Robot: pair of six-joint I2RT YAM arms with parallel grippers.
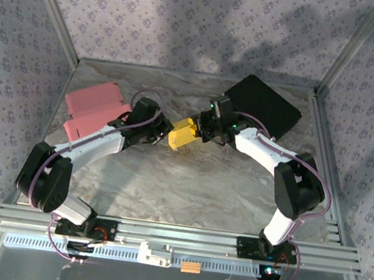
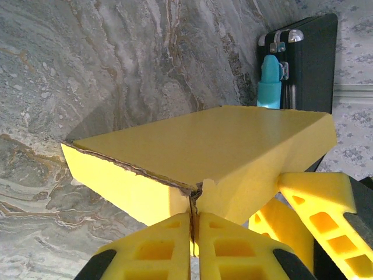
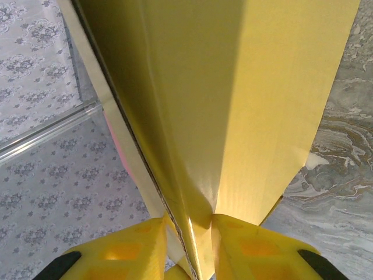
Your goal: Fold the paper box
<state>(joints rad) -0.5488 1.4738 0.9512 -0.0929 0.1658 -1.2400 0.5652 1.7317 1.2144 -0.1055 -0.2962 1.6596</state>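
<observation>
The left claw (image 2: pixel 192 224) is clenched on the paper box (image 2: pixel 204 151). Its two yellow fingers (image 2: pixel 157 251) press together on a thin torn edge at the box's near corner, and the box rises straight ahead of them, lifted off the bench (image 2: pixel 87 87). The right claw (image 3: pixel 189 233) is also grasping the box, pinching a folded panel that runs up and away from its fingertips. From above, the box hangs between the two claws, each holding one end. Its long axis runs roughly from one claw to the other, so neither arm is the nearer. The coming fold probably turns on this opposed hold. One claw would have to steady its end while the other swings its panel about the crease, and the left grip on such a narrow lip looks liable to slip or tear. Beyond the right claw lies a black case (image 1: pixel 264 107), and out past the left claw's outer side sits a pink stack (image 1: pixel 92 112).
</observation>
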